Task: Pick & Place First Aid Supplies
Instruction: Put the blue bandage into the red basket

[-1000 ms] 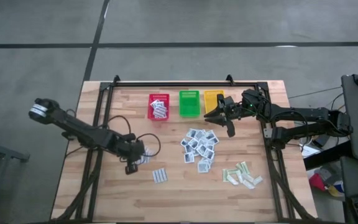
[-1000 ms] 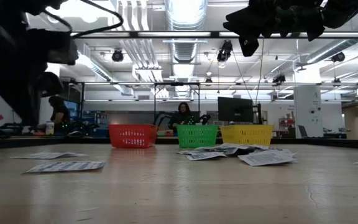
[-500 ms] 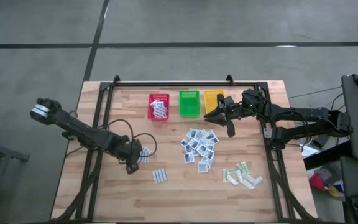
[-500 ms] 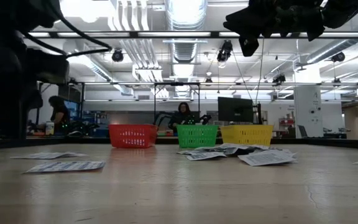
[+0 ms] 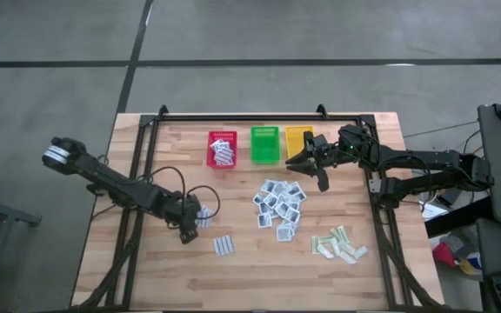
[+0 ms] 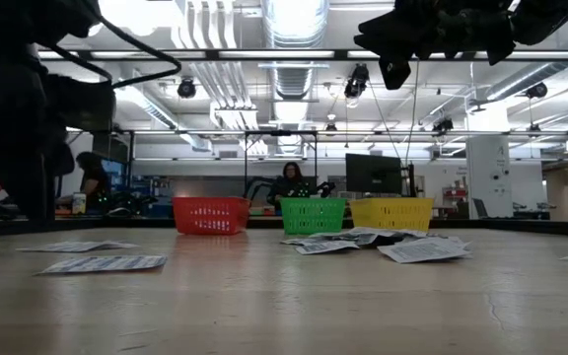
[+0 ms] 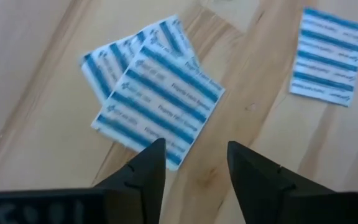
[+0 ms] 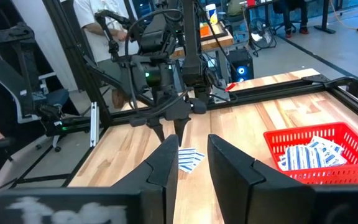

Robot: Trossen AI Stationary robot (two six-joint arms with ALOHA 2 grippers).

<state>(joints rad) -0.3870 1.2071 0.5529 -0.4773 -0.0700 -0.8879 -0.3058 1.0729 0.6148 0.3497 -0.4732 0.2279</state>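
While the left gripper [image 5: 186,233] hovers low over the left part of the wooden table [image 5: 146,278], its fingers [image 7: 146,167] stand apart with nothing between them. Directly below the fingertips lie two overlapping oblong white packets with blue stripes [image 7: 153,96], flat on the wood. A further striped packet [image 7: 325,57] lies apart from them, nearer the table centre; in the high view it shows as a single flat packet.

The right gripper [image 5: 306,165] is held above the table just in front of the yellow basket [image 5: 297,139]. Its fingers [image 8: 227,163] are parted by a narrow gap, and nothing is seen between them.

Three baskets stand in a row at the far edge of the table:
- The red basket [image 5: 222,149] holds several striped white packets [image 8: 308,153].
- The green basket [image 5: 264,144] stands beside it; it is empty.
- The yellow basket is partly covered by the right arm.

A cluster of small square white-blue packets [image 5: 277,206] lies at the table centre. A group of pale green-beige strips [image 5: 338,244] lies toward the near right corner. In the low view, a person [image 6: 290,184] sits in the room beyond the baskets.
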